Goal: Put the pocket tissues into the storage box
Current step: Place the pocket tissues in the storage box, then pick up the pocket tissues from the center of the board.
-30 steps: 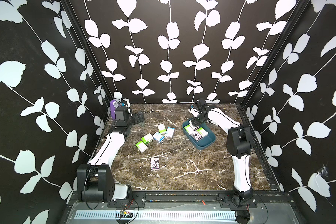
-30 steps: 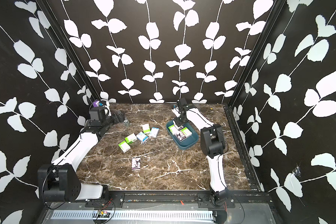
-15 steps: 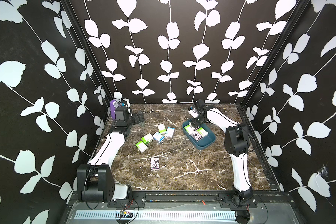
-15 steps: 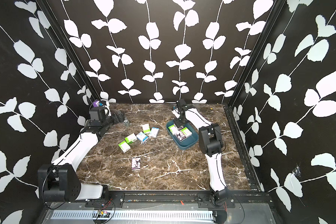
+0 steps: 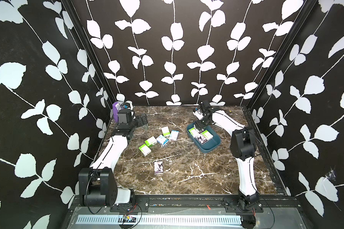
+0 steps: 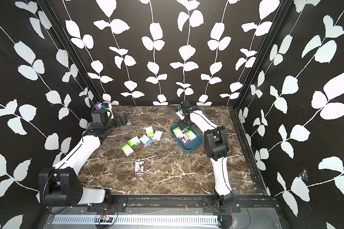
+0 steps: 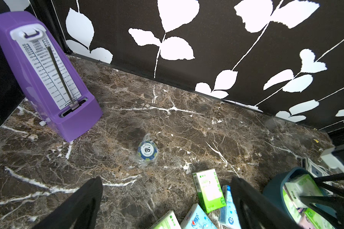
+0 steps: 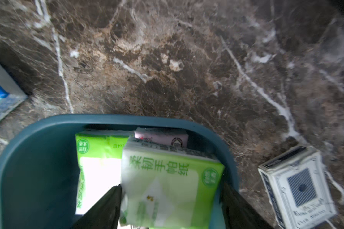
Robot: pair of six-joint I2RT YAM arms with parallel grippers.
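The brown marble tabletop (image 5: 187,178) with white veins carries everything. The two white and black arms reach from its near edge toward the back.

The right claw (image 5: 199,126) hangs over the far end of the dark teal shallow plastic storage box (image 5: 211,147), which stands on the right half of the tabletop. In the right wrist view its black fingers (image 8: 107,208) stand wide, one on each side of a green and white pocket tissue pack (image 8: 167,172). A thin strip of the box shows between the pack and one finger. This pack lies tilted on top of another green pack (image 8: 99,158) and a pale pink pack (image 8: 161,136), all inside the box. In both top views the packs fill the far half of the box, and one of them has a black-and-white cartoon figure (image 5: 201,139).

The left claw (image 7: 166,178) is high over the far left part of the tabletop. It is wide and holds nothing.

The purple pyramid-shaped metronome (image 7: 44,79) stands upright in the far left corner.

Six more packs lie loose on the tabletop, left of the box: three green (image 5: 144,149), two blue (image 5: 162,140) close together, and one cartoon pack (image 5: 158,167) alone, nearer to the front.

A white card box with a blue patterned back (image 8: 298,188) lies just beside the far end of the storage box. A round blue and white chip marked 50, in clear wrap (image 7: 147,151), lies between the metronome and the loose packs.
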